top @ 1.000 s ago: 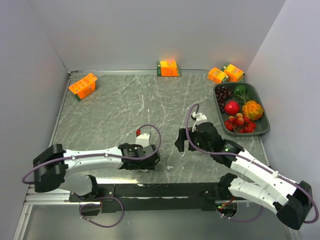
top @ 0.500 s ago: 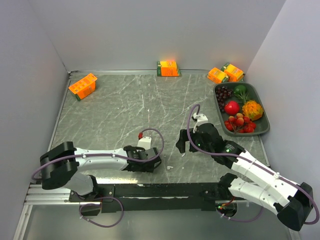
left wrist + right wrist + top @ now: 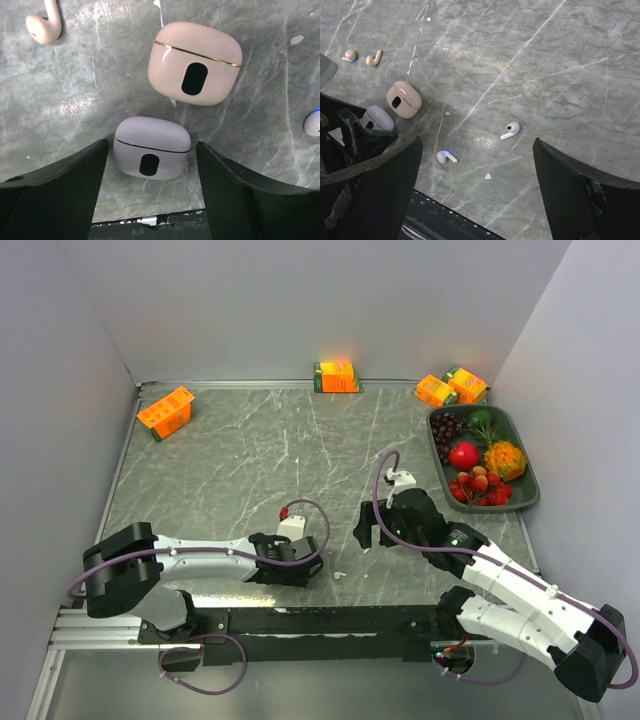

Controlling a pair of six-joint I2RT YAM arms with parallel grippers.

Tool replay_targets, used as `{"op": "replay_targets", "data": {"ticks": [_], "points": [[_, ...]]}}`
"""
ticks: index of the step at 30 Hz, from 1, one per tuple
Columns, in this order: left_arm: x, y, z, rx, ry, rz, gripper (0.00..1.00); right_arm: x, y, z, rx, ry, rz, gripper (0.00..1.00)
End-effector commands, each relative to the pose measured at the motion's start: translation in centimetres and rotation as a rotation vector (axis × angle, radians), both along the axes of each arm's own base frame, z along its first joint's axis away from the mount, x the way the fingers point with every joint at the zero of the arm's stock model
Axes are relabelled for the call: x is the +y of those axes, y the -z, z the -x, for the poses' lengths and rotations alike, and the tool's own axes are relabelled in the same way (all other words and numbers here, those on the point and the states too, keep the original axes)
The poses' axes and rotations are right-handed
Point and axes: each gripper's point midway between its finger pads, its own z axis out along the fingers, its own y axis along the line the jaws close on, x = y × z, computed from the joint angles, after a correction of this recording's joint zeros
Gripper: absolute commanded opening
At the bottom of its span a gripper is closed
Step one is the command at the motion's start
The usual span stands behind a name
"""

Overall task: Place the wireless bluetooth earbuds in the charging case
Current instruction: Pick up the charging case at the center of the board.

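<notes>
Task status: not started, as I judge it. No earbud is seated.

1. Earbuds: four lie loose on the bench (image 3: 220, 460). The two beige earbuds (image 3: 373, 57) are beyond the cases. The two white earbuds (image 3: 510, 130) lie apart under the right gripper (image 3: 476, 145).
2. Containers: the white case (image 3: 151, 142) and the beige case (image 3: 195, 70) lie side by side, near but apart. Both lids are shut, so I cannot see their contents. The tray (image 3: 432, 435) at the right edge holds only fruit (image 3: 463, 454).
3. Left gripper (image 3: 151, 150): jaws apart, straddling the white case without touching it.
4. Right gripper: jaws wide, holding nothing.

Remaining: open a case, then pick and seat the earbuds.
</notes>
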Motion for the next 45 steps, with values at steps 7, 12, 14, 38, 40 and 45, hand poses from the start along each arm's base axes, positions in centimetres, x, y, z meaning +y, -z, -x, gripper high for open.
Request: {"op": "replay_targets", "data": {"ticks": [7, 12, 14, 38, 40, 45], "points": [[0.8, 0.7, 0.8, 0.019, 0.062, -0.026, 0.56, -0.3, 0.3, 0.3, 0.0, 0.027, -0.015, 1.0], [0.9, 0.7, 0.9, 0.019, 0.074, -0.032, 0.41, -0.4, 0.3, 0.4, 0.006, 0.035, -0.019, 1.0], [0.9, 0.7, 0.8, 0.014, 0.075, -0.036, 0.2, -0.3, 0.2, 0.4, 0.007, 0.035, -0.025, 1.0], [-5.5, -21.5, -1.2, -1.001, 0.591, 0.701, 0.01, 4.6, -14.3, 0.5, -0.121, -0.214, -0.206, 1.0], [-6.2, -20.9, -1.3, -1.024, 0.661, 0.623, 0.01, 5.3, -14.6, 0.8, -0.106, -0.253, -0.218, 1.0], [-6.5, -20.9, -1.9, -1.098, 0.717, 0.53, 0.01, 6.5, -12.6, 1.2, -0.01, -0.296, -0.188, 0.99]]}}
